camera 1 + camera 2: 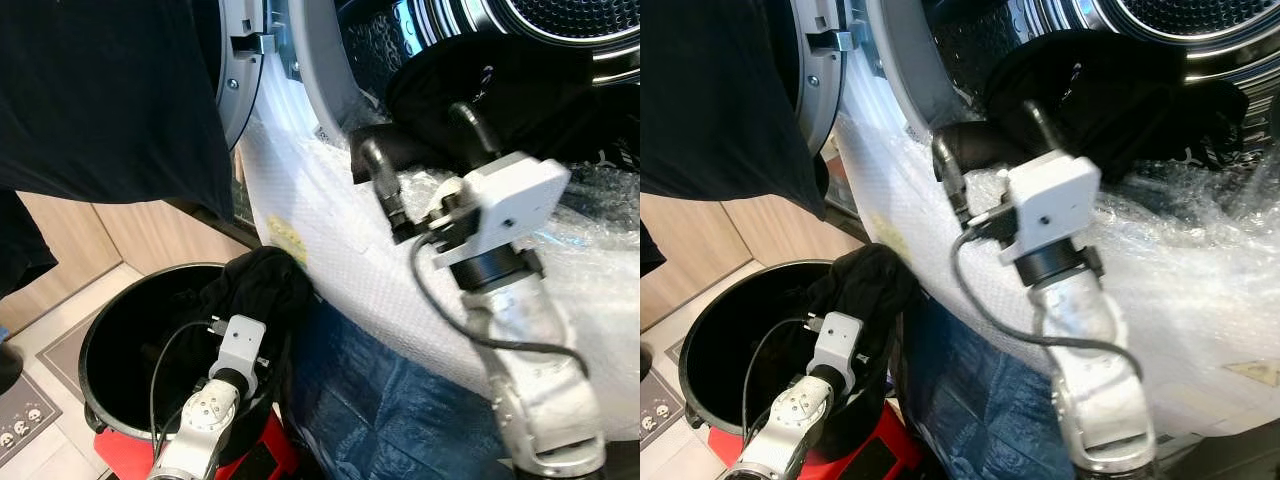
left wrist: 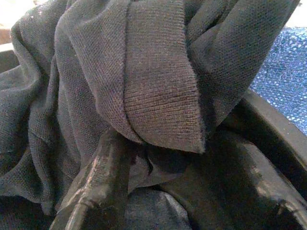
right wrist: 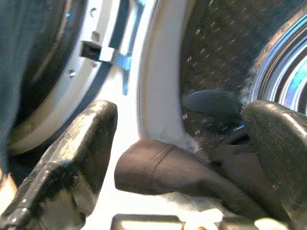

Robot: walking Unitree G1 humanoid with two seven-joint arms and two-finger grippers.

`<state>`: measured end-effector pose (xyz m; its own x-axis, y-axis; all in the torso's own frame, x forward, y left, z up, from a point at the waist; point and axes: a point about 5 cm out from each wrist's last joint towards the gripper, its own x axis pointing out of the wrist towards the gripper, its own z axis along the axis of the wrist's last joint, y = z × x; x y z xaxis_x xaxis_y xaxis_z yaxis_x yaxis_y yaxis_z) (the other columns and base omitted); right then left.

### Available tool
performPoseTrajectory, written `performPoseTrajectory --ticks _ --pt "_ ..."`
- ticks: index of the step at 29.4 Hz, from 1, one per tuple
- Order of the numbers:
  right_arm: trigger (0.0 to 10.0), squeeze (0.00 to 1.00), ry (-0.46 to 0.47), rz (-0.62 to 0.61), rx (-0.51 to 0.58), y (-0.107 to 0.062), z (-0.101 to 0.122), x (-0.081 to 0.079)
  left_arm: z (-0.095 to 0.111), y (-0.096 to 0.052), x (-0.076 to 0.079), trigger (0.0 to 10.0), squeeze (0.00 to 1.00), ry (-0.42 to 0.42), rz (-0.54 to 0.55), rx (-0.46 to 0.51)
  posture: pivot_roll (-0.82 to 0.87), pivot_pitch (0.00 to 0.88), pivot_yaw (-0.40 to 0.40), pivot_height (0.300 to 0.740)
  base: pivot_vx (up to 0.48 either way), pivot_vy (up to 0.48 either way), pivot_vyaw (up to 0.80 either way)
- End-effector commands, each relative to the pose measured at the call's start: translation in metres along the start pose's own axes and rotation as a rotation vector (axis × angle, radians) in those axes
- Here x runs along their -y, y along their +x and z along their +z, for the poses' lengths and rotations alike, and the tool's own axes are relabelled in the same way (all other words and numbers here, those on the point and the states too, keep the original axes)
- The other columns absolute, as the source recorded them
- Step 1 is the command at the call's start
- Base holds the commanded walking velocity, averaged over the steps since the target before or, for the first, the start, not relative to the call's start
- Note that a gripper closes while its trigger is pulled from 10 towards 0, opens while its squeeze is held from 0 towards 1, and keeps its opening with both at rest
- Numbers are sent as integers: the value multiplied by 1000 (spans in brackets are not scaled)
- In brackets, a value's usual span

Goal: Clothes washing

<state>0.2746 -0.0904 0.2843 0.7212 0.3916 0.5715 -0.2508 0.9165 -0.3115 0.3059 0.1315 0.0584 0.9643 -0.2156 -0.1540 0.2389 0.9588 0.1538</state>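
- Up at the washer mouth, the right gripper (image 1: 425,150) stands with its two fingers spread wide, one on each side of a dark garment (image 1: 480,90) that spills from the drum (image 1: 1180,20) over the door rim; nothing is pinched between them yet.
- A brown-black fold of that cloth (image 3: 163,167) lies in the gap between the fingers in the right wrist view, resting on the bubble wrap (image 1: 330,260) that covers the washer front.
- Down below, the left gripper (image 2: 158,191) pushes into another dark knit garment (image 2: 144,86) draped over the rim of a black bin (image 1: 110,340); a hemmed edge hangs across its fingers, and whether they clamp it cannot be told.
- The open door (image 1: 240,60) stands to the left, with more dark cloth (image 1: 100,90) hanging before it.
- Both garments look soft, light and limp; they will likely sag and trail when lifted.
- A bunched fold or thick hem seems the surest hold, since a single thin layer could slip from smooth fingers.
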Motion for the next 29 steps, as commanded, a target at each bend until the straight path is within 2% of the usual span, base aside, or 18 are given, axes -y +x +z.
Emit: performPoseTrajectory --ticks 1,7,9,13,16,19,29 --pt "10000 0 -21 -5 19 2 1 -4 -6 -1 6 10000 0 12 -26 -25 5 107 -18 740 0 0 0" --pt "10000 0 -52 -30 35 8 -5 -13 -5 0 6 10000 0 13 -23 -23 14 113 -20 740 0 0 0" --pt "10000 0 -55 -38 50 16 -11 -22 -5 -1 5 10000 0 9 -14 -24 21 112 -23 740 0 0 0" --pt "10000 0 -50 -62 76 24 -10 -23 -5 -1 4 10000 0 10 -13 -23 23 117 -21 740 0 0 0" --pt "10000 0 -63 -104 93 36 -10 -20 -4 0 3 10000 0 10 -9 -21 25 117 -19 740 0 0 0" --pt "10000 0 -70 -118 99 40 -10 -18 -3 0 3 10000 0 10 -8 -18 26 115 -21 740 0 0 0" --pt "10000 0 -121 -164 87 39 -20 -2 -3 0 3 10000 0 5 -8 -18 21 120 -23 740 0 0 0"
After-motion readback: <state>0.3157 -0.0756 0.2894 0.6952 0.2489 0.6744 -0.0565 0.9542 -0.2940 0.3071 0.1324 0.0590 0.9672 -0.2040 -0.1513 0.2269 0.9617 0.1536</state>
